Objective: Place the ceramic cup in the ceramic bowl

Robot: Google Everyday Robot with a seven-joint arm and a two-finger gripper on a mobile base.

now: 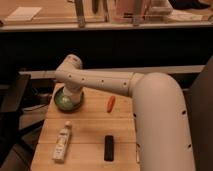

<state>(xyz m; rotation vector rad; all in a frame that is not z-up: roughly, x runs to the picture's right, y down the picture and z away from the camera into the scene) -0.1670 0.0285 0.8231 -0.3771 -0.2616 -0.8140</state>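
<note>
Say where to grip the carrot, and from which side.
Grip the carrot at mid-length, from above, jaws across its narrow width. It lies flat on the table, apart from other things. The gripper is over the bowl, to the carrot's left.

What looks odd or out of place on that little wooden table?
Nothing looks spilled or broken. The white bottle lies on its side, and a lone carrot lies on the bare wood. The tool hangs over the ceramic bowl, hiding part of its inside.

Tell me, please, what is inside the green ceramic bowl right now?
The gripper hovers above the ceramic bowl, and the arm's wrist covers part of its inside. A good part of the green inside shows; no cup can be seen in it.
</note>
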